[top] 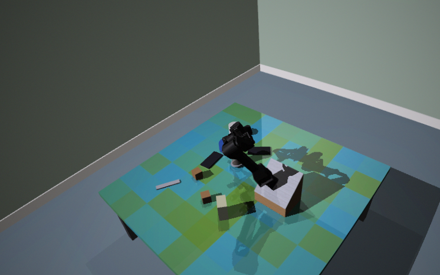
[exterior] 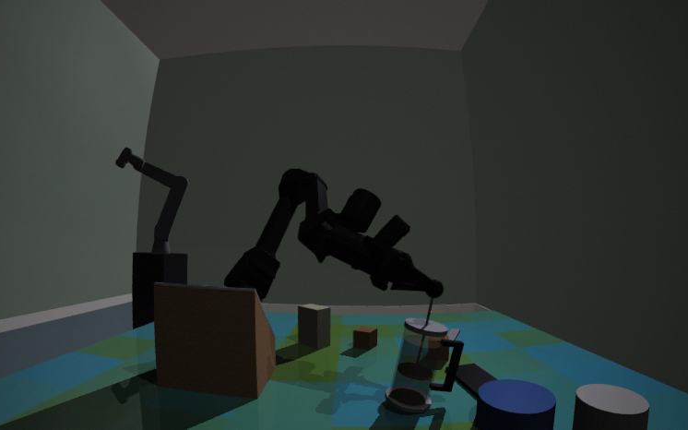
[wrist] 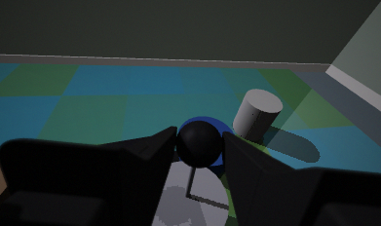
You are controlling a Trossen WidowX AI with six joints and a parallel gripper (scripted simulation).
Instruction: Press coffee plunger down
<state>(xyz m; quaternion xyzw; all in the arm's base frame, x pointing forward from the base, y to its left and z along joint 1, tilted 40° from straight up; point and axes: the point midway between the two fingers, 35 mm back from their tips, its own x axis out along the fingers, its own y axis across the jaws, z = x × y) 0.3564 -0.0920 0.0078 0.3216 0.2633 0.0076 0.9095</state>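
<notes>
The coffee press (exterior: pixel 425 347) is a clear glass cylinder with a pale lid, a pale base and a black handle. It leans toward its handle side in the exterior view, its lid and base both sloping. Its pale lid (wrist: pixel 210 187) shows below the fingers in the wrist view. A short length of thin rod stands above the lid, and the dark plunger disc (exterior: pixel 415 370) is low in the glass, above the base. My gripper (exterior: pixel 434 288) (wrist: pixel 199 134) is shut on the round black plunger knob, above the lid. The arm hides most of the press in the top view.
A blue cylinder (exterior: pixel 516 398) (top: pixel 221 146) and a white cylinder (exterior: pixel 611 400) (wrist: pixel 256 114) stand near the press. Dark slabs (top: pixel 211 159) (top: pixel 262 150) lie beside it. A large wedge block (exterior: pixel 207 341) (top: pixel 270 201), a cream block (top: pixel 222 206) and small orange cubes (top: pixel 197 174) (top: pixel 205 197) stand farther off.
</notes>
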